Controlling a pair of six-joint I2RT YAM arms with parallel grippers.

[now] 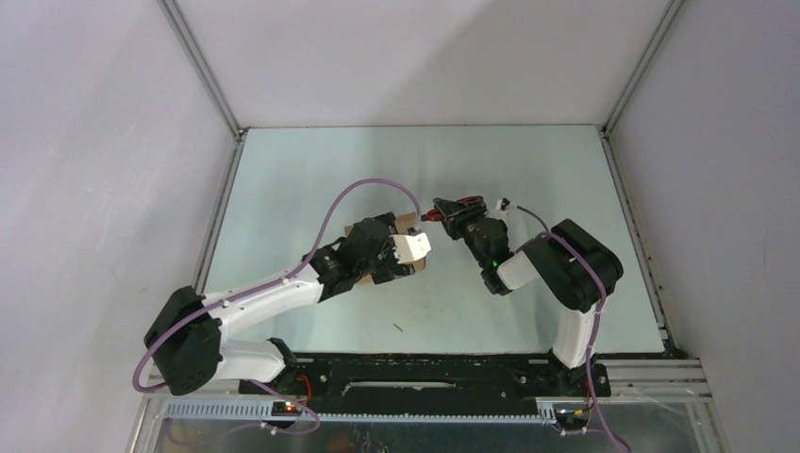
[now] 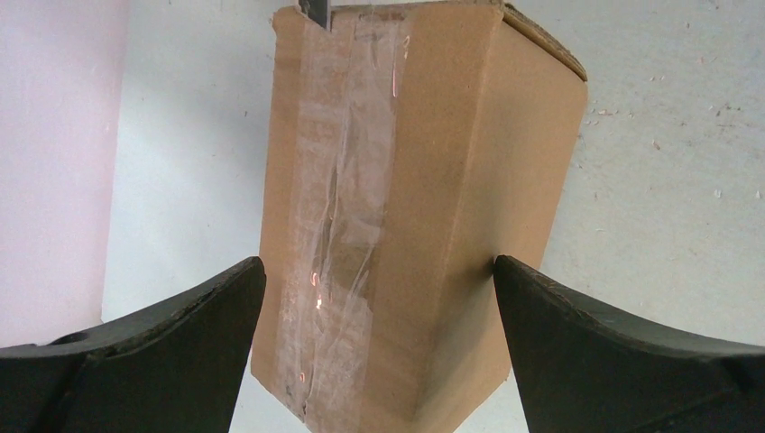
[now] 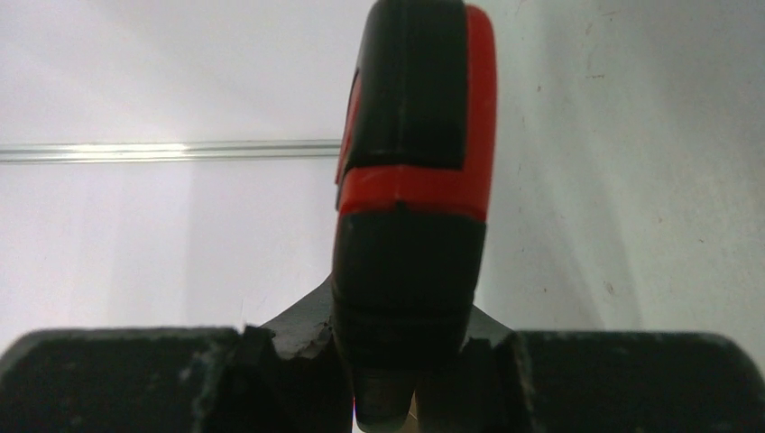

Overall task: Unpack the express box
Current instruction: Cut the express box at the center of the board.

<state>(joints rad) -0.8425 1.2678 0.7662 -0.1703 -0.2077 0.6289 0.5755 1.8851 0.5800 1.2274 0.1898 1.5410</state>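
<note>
The express box (image 2: 424,198) is a brown carton with a strip of clear tape down one face. In the top view, the express box (image 1: 408,223) sits under my left gripper (image 1: 398,251). In the left wrist view, my left gripper (image 2: 379,266) is open around it, and its fingers (image 2: 180,334) are on both sides. My right gripper (image 3: 406,361) is shut on the red-and-black utility knife (image 3: 415,180). In the top view, the right gripper (image 1: 464,223) holds the knife (image 1: 457,206) just right of the box. A dark blade tip (image 2: 316,11) touches the box's far taped edge.
The pale green table (image 1: 311,179) is walled by white panels with aluminium rails at the left and right edges. The arm bases and a black mounting bar (image 1: 425,373) lie along the near edge. A purple cable (image 1: 363,187) loops above the left arm.
</note>
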